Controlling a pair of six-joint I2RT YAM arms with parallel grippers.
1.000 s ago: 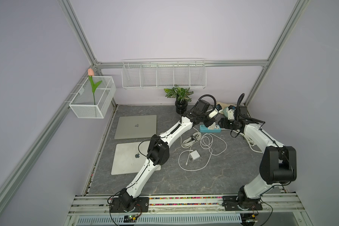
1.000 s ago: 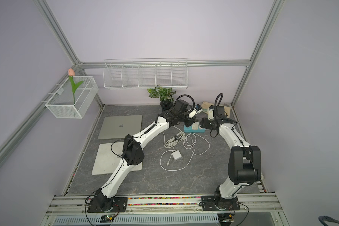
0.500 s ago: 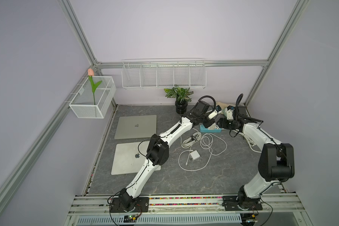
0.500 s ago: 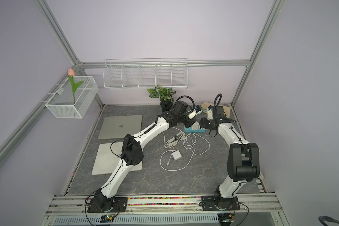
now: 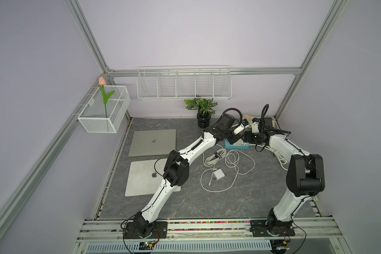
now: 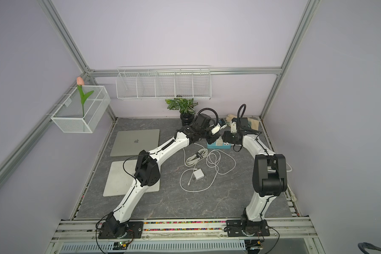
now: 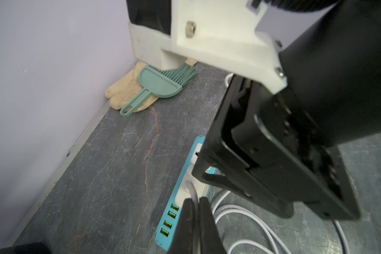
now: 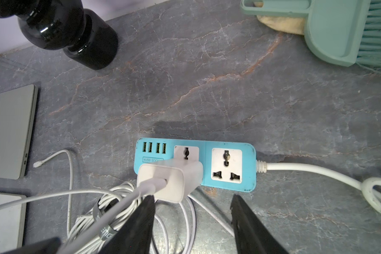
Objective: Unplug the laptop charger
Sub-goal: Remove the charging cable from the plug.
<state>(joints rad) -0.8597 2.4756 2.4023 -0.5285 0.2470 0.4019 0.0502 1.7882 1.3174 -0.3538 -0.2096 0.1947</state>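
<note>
Lilac-walled cell, alu frame, grey marbled worktop [image 5: 207,204]. Blue strip [image 8: 227,176] lies flat at the back, between the two arm tips. Charger [image 8: 169,180], a white block, sits plugged into the strip's socket next to the USB row [image 8: 154,147]; the other socket is empty. Its cable [image 8: 119,206] leaves the charger's outer face and runs off the strip toward the left arm's side

Left pincer [image 7: 196,204]: pressed together, looks pinched on the cable just off the charger, not on the block itself. Right pincer [image 8: 191,198]: spread, nothing in it, hanging just off the strip's long edge on the cable-pile side; its span covers part of the charger and the empty socket

Key relation: the charger stands up out of the strip's face, so the pull axis is square to the strip's long axis, away from the worktop. Both arms are at the strip; left has the cable, right is nearer the strip body. My guess: right pins the strip or takes the block while left pulls; tugging by the cable alone may drag the strip along

Writing: "4USB SOCK…" on the strip, rest hidden by the charger. Apple logo on laptop [image 5: 152,140] and second laptop [image 5: 141,178], both shut, on the strip's left-arm side. Cable tie [image 8: 106,233] print too blurred to read
</note>
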